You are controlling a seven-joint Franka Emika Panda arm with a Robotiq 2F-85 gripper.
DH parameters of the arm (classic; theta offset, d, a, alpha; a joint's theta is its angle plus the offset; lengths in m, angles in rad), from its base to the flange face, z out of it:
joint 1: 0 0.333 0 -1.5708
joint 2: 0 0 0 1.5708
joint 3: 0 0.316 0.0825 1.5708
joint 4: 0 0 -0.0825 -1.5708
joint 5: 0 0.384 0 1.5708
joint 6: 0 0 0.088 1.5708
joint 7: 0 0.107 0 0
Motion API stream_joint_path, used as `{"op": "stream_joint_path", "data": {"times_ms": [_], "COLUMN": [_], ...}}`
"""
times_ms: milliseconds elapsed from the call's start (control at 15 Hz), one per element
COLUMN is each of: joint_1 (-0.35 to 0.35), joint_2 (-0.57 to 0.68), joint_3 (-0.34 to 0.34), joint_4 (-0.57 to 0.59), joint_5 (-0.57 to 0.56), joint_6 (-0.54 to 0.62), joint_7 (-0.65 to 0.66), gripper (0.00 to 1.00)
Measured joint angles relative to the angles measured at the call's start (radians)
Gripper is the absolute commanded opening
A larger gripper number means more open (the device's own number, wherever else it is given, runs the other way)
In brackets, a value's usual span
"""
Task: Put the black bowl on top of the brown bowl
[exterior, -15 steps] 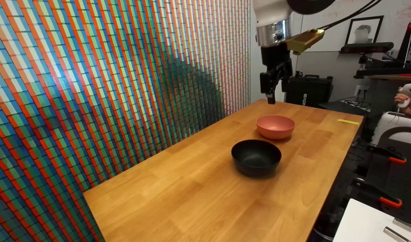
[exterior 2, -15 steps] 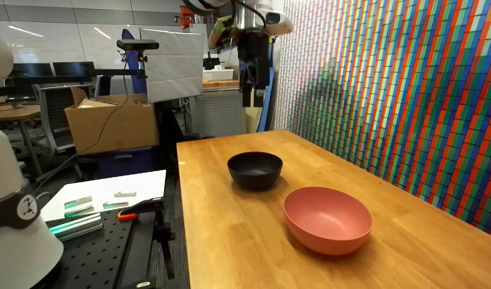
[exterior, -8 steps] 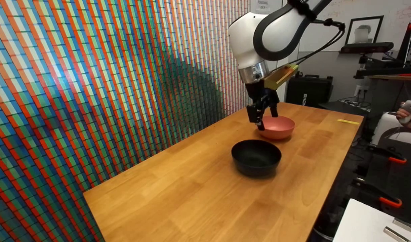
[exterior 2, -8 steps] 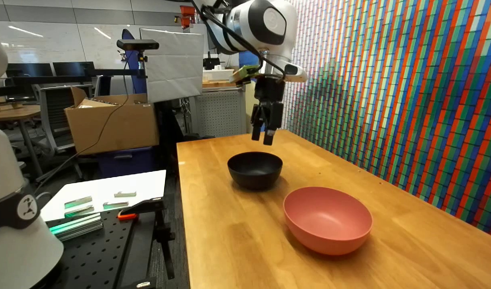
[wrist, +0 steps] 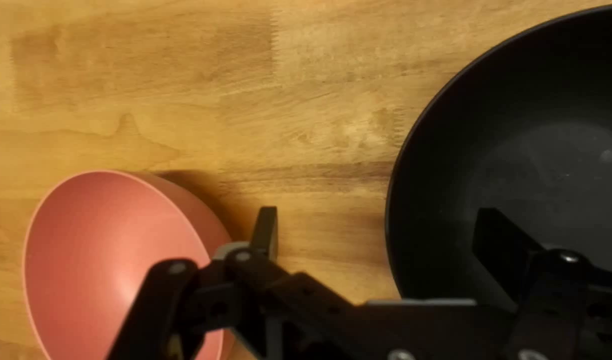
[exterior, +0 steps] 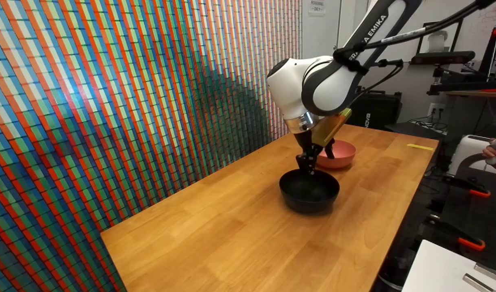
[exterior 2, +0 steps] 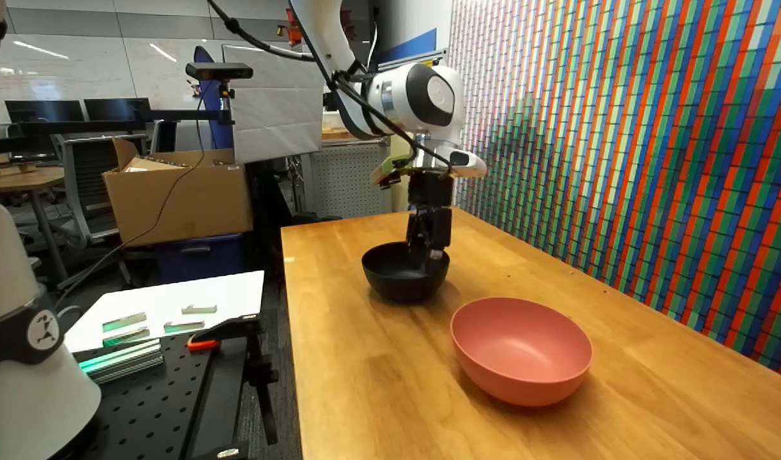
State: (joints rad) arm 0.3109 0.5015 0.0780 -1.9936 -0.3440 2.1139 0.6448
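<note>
Covering one side is a wall of small red, green, blue and white rectangles [exterior: 150, 101], beside a long rectangular wooden table [exterior: 215, 243]. Over the table reaches the white-and-black jointed robot arm [exterior: 286, 89]. A brown cardboard box [exterior 2: 179, 204] sits in the background. On the table, upright, near each other but apart, stand the matte reddish-brown round bowl [exterior 2: 521, 354] and the black round bowl [exterior: 308, 200]. At the latter's rim the black two-fingered gripper [wrist: 376, 227] is spread wide: in the wrist view one finger [wrist: 503, 247] shows against the bowl's inside, the other's tip against wood between the bowls. Whether either touches the bowl I cannot tell. A thin yellow strip [exterior: 420, 147] lies near a table corner.
</note>
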Motion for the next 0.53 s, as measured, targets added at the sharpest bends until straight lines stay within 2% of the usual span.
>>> {"op": "stream_joint_path", "data": {"times_ms": [67, 133, 267, 533], "joint_1": [0.013, 0.022, 0.034, 0.042], "joint_2": [0.018, 0.035, 0.064, 0.099], "joint_3": [-0.010, -0.018, -0.029, -0.044], "joint_4": [0.004, 0.008, 0.017, 0.037], "joint_5": [-0.009, -0.014, -0.022, -0.026], "joint_6": [0.004, 0.007, 0.010, 0.010], "joint_7": [0.021, 0.037, 0.059, 0.077], "gripper": [0.94, 0.73, 0.70, 0.38]}}
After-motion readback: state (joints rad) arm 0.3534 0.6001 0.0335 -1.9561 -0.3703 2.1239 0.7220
